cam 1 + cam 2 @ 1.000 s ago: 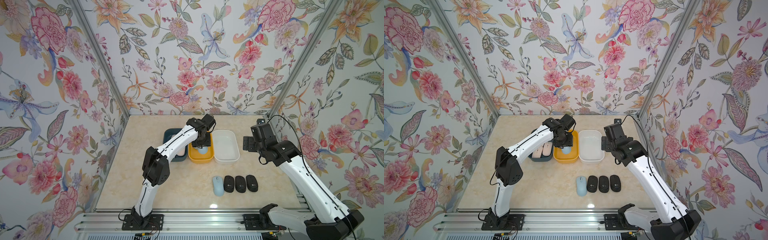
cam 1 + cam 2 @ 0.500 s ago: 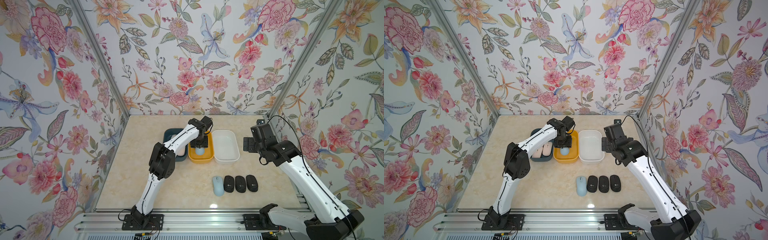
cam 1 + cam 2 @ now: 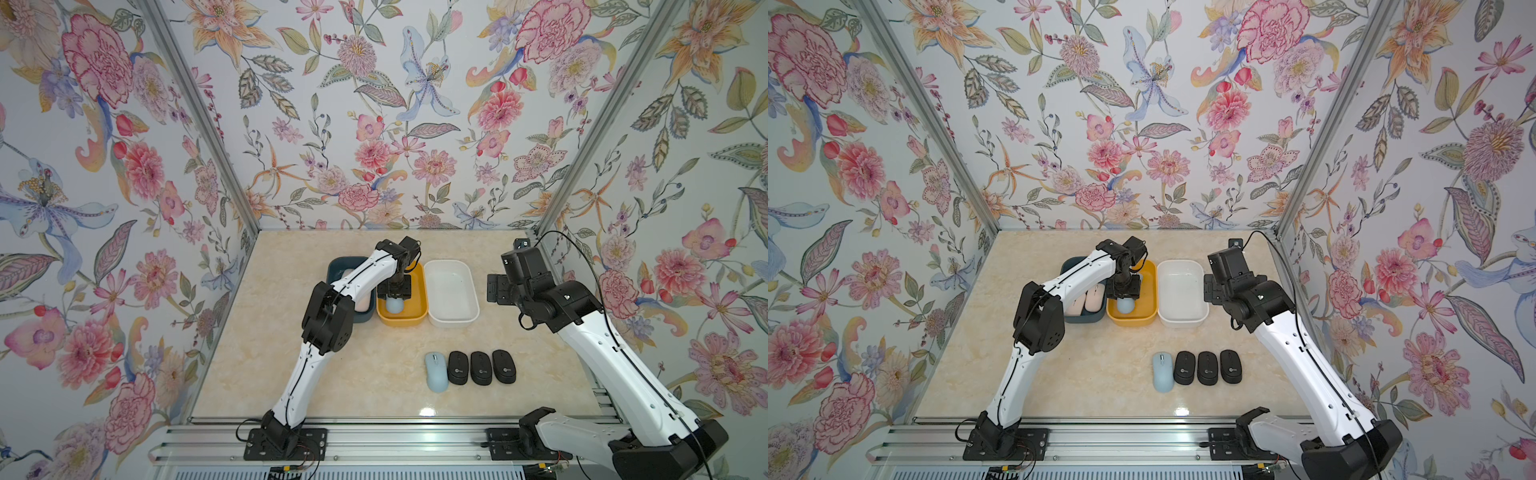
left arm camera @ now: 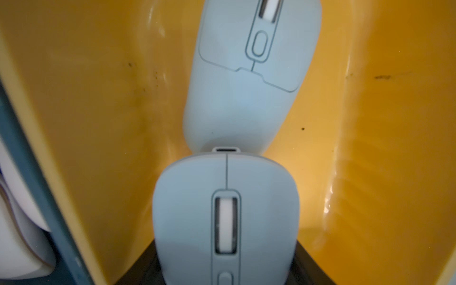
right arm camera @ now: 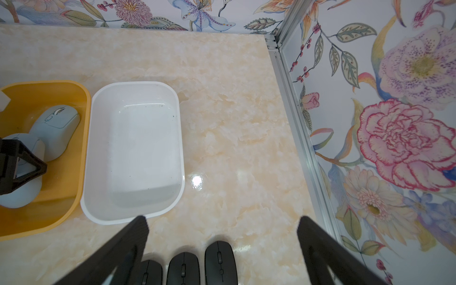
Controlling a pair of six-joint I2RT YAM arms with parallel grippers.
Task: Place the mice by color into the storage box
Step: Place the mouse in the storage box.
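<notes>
Nearest we see a blue mouse [image 3: 436,372] just beside three black mice [image 3: 480,368]. Farther, the left gripper [image 3: 395,296] is clamped on a second blue mouse [image 4: 225,217] inside the yellow bin [image 3: 402,320], a third [image 4: 246,86] just beyond. The left arm [image 3: 365,274] partly hides pink mice [image 3: 1094,300] in the teal bin [image 3: 1084,319]. The right gripper [image 5: 222,218] hangs spread apart beside the white bin [image 3: 453,321].

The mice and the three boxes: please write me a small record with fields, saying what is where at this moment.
dark blue box: pink mice, two visible
yellow box: lying blue mouse and held blue mouse
white box: empty
table: loose blue mouse, three black mice in a row
left gripper: shut on held blue mouse
right gripper: open, holds nothing
</notes>
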